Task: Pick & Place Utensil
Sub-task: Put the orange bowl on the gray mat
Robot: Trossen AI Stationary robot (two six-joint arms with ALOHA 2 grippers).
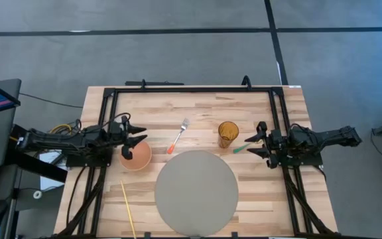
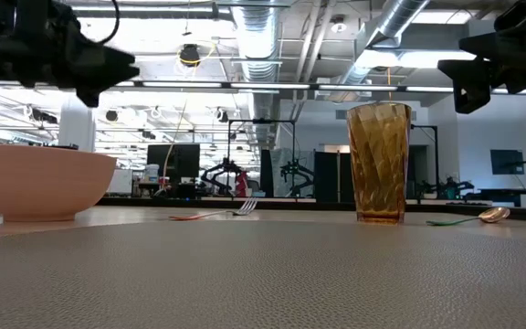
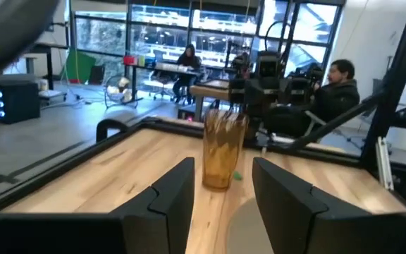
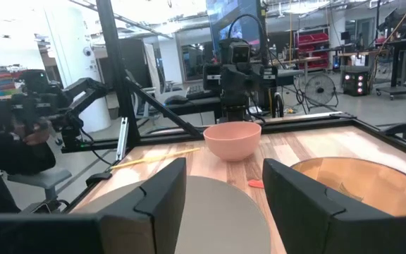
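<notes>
A fork with an orange handle (image 1: 178, 137) lies flat on the wooden table, left of an amber glass (image 1: 227, 133) that stands upright. A green-handled spoon (image 1: 239, 149) lies on the table just right of the glass; its bowl shows in the low view (image 2: 493, 216). A pink bowl (image 1: 136, 157) sits at the left and a round grey mat (image 1: 196, 192) near the front edge. My left gripper (image 1: 138, 139) hovers open above the bowl. My right gripper (image 1: 257, 145) hovers open just right of the spoon.
A yellow stick (image 1: 128, 206) lies near the table's front left corner. A black frame (image 1: 191, 89) runs along the table's far and side edges. Bare wood lies between the fork and the mat. A person (image 3: 333, 88) sits beyond the table's right side.
</notes>
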